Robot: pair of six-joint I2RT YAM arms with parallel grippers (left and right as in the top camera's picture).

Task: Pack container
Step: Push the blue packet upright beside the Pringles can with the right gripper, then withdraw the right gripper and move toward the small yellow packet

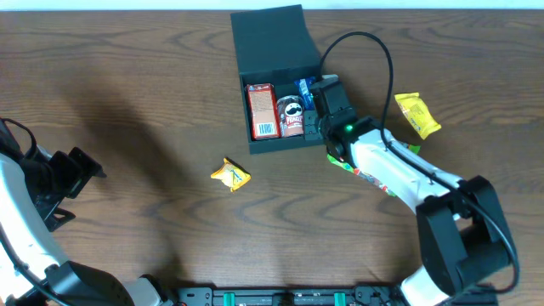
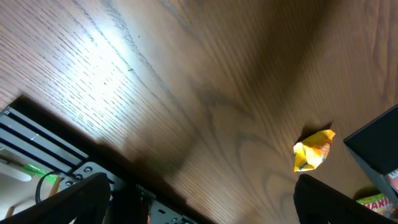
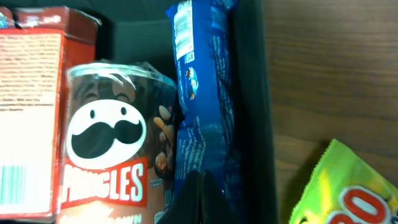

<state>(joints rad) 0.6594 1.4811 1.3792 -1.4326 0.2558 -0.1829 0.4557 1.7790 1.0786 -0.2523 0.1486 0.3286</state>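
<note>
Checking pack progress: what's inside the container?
Inside the container: a red-and-white carton, a Pringles can and a blue packet. The right gripper covers the packet's near end.

Dark teal-black container (image 1: 272, 38); red-and-white carton (image 1: 262, 110); brown-and-red Pringles can (image 1: 291, 117) with a white moustached face; blue packet (image 1: 304, 90); orange-yellow wrapper (image 1: 231, 175) nearer; yellow pouch (image 1: 417, 113) right; brown wood-grain table (image 1: 127, 85).

Pringles can (image 3: 112, 143), blue packet (image 3: 205, 93) in container (image 3: 250, 93)

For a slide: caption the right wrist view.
Shut right gripper by blue packet, beside Pringles can and red carton in the container.
</note>
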